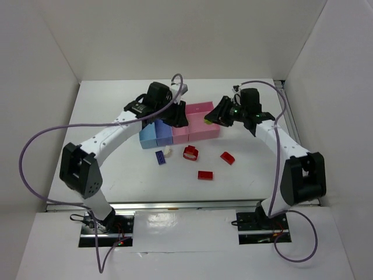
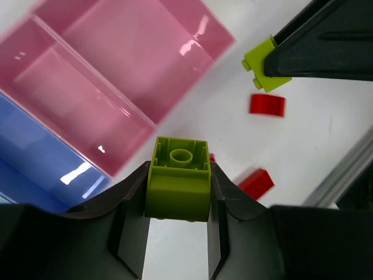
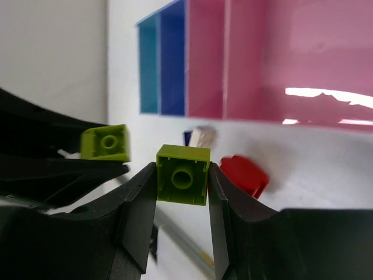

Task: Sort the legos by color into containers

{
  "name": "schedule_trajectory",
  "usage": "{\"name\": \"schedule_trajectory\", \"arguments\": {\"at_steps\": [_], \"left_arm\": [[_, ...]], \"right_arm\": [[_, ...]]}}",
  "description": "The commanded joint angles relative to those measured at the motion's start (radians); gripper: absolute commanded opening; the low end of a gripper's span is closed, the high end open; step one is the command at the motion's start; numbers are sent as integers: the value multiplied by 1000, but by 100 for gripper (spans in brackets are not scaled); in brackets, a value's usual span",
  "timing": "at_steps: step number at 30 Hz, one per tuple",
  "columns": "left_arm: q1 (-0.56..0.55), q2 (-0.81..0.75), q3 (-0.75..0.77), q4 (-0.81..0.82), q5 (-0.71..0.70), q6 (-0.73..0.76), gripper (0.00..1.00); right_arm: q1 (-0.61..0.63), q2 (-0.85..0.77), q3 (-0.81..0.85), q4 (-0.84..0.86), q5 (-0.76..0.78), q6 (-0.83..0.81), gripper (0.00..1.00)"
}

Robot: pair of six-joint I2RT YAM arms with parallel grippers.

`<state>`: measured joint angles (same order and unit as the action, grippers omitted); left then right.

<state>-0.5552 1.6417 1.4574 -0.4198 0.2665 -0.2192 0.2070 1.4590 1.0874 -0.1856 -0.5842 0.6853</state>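
My left gripper (image 1: 176, 116) is shut on a lime green brick (image 2: 178, 185) and holds it above the pink bins. My right gripper (image 1: 211, 120) is shut on a second lime green brick (image 3: 183, 175), held above the wide pink bin (image 1: 201, 109). The two grippers face each other closely. The joined bins run light blue (image 1: 149, 137), darker blue (image 1: 164, 134), pink (image 1: 180, 133). On the table in front of them lie a dark blue brick (image 1: 160, 157), a whitish brick (image 1: 168, 150) and three red bricks (image 1: 190, 153), (image 1: 228, 157), (image 1: 205, 175).
White walls enclose the table on the left, back and right. A metal rail (image 1: 186, 205) runs along the near edge. Purple cables (image 1: 29, 151) loop off both arms.
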Motion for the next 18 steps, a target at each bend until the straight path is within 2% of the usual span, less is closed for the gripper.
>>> {"name": "schedule_trajectory", "arguments": {"at_steps": [1, 3, 5, 6, 7, 9, 13, 14, 16, 17, 18], "left_arm": [[41, 88, 119, -74, 0, -117, 0], [41, 176, 213, -115, -10, -140, 0], [51, 252, 294, -163, -19, -155, 0], [51, 273, 314, -174, -19, -167, 0], [51, 288, 326, -174, -19, -178, 0], [51, 319, 345, -174, -19, -201, 0], [60, 372, 400, -174, -42, -226, 0], [60, 389, 437, -188, -42, -235, 8], [60, 432, 486, -210, -32, -235, 43], [60, 475, 533, -221, -32, -235, 69], [60, 490, 552, -221, -42, -235, 78]], "right_arm": [[35, 105, 97, 14, 231, -27, 40], [49, 153, 153, 5, 320, -50, 42], [65, 219, 192, -5, 390, -65, 52], [77, 239, 227, -17, 408, -81, 62], [77, 274, 242, -17, 420, -81, 83], [86, 297, 278, -26, 432, -99, 99], [86, 273, 298, -61, 452, -110, 99], [86, 249, 284, -70, 492, -110, 99], [86, 186, 229, -86, 550, -110, 99], [74, 111, 204, -98, 595, -96, 99], [74, 72, 178, -112, 595, -96, 99]]}}
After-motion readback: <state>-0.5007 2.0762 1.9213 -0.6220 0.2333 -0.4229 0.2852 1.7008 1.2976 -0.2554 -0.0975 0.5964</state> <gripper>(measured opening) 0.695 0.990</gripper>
